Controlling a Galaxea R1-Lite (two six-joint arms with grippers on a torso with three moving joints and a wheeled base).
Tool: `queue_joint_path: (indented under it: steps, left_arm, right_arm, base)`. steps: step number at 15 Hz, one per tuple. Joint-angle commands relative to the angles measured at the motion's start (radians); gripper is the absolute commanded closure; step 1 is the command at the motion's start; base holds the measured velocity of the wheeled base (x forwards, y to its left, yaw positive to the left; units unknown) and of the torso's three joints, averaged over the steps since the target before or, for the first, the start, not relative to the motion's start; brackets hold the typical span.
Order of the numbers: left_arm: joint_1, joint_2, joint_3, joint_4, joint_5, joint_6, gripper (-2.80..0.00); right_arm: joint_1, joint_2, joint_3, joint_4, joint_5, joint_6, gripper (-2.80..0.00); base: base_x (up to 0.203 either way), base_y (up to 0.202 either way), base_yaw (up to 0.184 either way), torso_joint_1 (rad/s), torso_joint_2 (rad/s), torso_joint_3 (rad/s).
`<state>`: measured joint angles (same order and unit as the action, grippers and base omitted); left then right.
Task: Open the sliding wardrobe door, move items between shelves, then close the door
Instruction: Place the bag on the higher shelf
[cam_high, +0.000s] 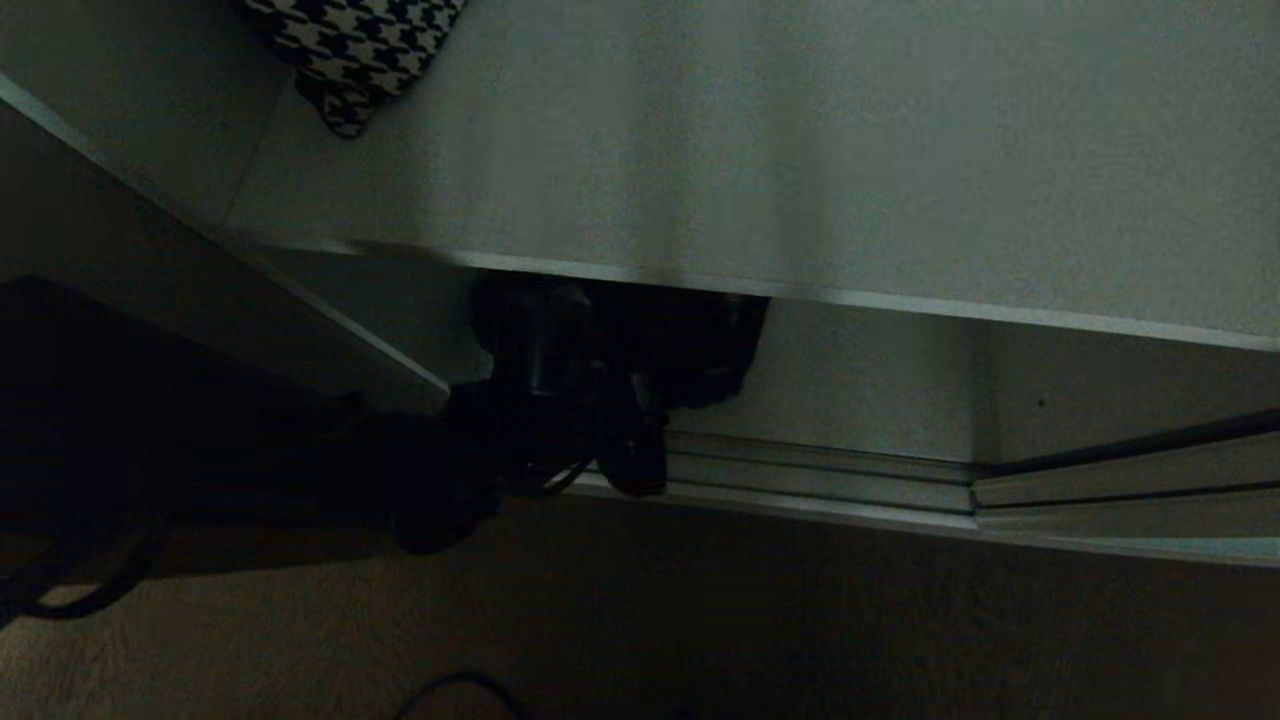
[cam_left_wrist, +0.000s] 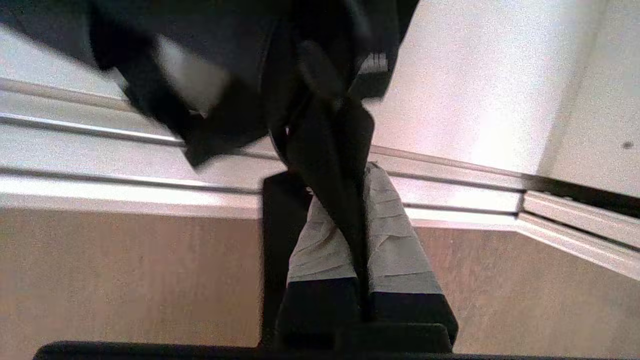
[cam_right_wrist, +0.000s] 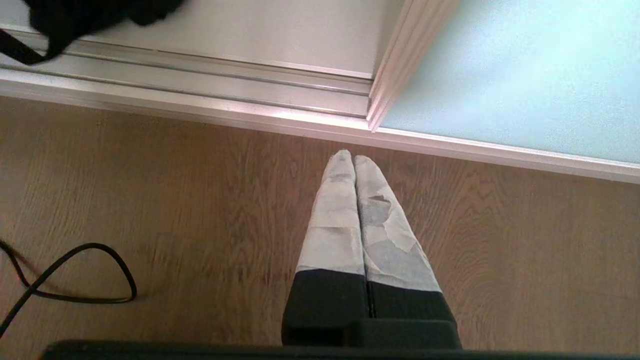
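Note:
My left gripper (cam_left_wrist: 345, 185) is shut on a black fabric item (cam_left_wrist: 325, 135); a strip of it runs down between the taped fingers (cam_left_wrist: 400, 245), and the rest hangs with loose straps over the floor track (cam_left_wrist: 100, 150). In the head view this black item (cam_high: 700, 350) shows just below the front edge of the pale upper shelf (cam_high: 800, 150). A houndstooth cloth (cam_high: 350, 40) lies at that shelf's far left. The lower shelf (cam_left_wrist: 475, 90) lies behind the track. My right gripper (cam_right_wrist: 354, 159) is shut and empty over the wooden floor. The frosted sliding wardrobe door (cam_right_wrist: 525, 75) stands beside it, slid aside.
The ridged silver track (cam_high: 800, 475) runs along the wardrobe's front at floor level. A black cable (cam_right_wrist: 85, 280) loops on the wooden floor (cam_right_wrist: 150, 200) beside the right gripper. A side panel (cam_high: 250, 290) bounds the opening on the left.

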<state>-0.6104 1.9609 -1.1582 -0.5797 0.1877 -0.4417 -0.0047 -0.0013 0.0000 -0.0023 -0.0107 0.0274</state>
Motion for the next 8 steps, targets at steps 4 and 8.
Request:
queue_joint_path:
  steps: [4, 8]
  left_arm:
    - [-0.037, -0.234, 0.094, 0.087, 0.01, -0.004, 0.0]
    - [-0.102, -0.404, 0.17, 0.201, 0.037, -0.003, 0.0]
  right_arm:
    - [0.0, 0.0, 0.0, -0.001, 0.0, 0.0, 0.0]
    - [0.0, 0.0, 0.0, -0.001, 0.0, 0.0, 0.0]
  base:
    - [0.0, 0.0, 0.0, 0.0, 0.0, 0.0]
    - [0.0, 0.0, 0.0, 0.0, 0.0, 0.0]
